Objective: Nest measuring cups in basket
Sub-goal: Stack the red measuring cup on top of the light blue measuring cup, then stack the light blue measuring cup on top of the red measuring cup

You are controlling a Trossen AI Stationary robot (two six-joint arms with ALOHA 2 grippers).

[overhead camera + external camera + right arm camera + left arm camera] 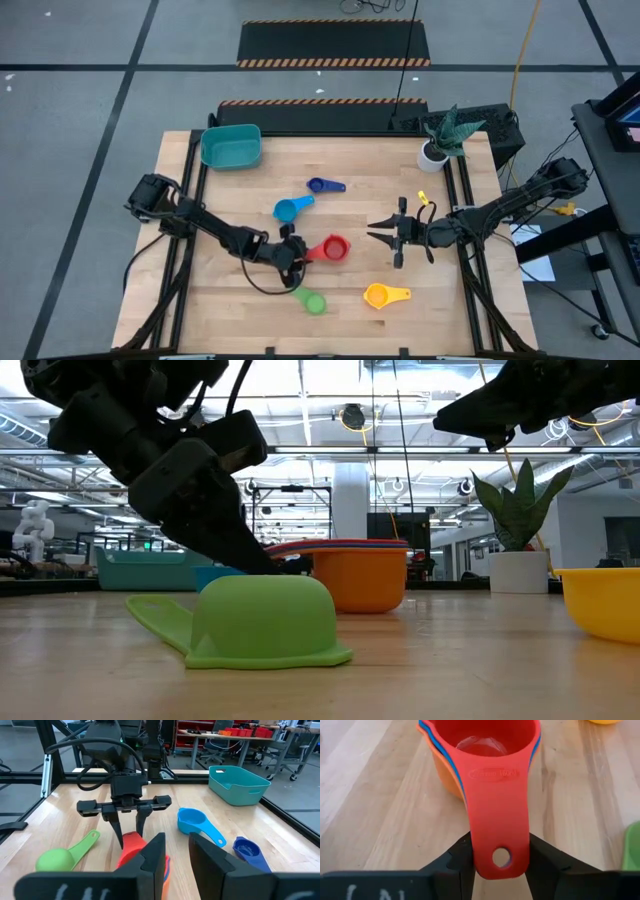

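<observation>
A red measuring cup [485,740] sits nested in a blue cup and an orange cup [360,582], which stands upright on the table at mid-table. My left gripper [297,254] is at the red handle. A green cup [265,622] lies mouth down near the front edge, with a yellow cup [385,295] to its right. A light blue cup [292,208] and a dark blue cup [325,185] lie farther back. The teal basket [231,146] stands at the far left corner. My right gripper [385,232] hovers open, right of the stack, holding nothing. My left gripper pinches the red cup's flat handle near its free end, by the hole [501,857], one finger [462,865] on each long edge. The fingers slant down from the table's left and run along the handle. The nested stack stands upright with its base on the table.
A white pot [433,154] with a spiky plant stands at the far right corner. Black frame rails run along the table's left and right sides. Bare wood lies between the cups and the basket.
</observation>
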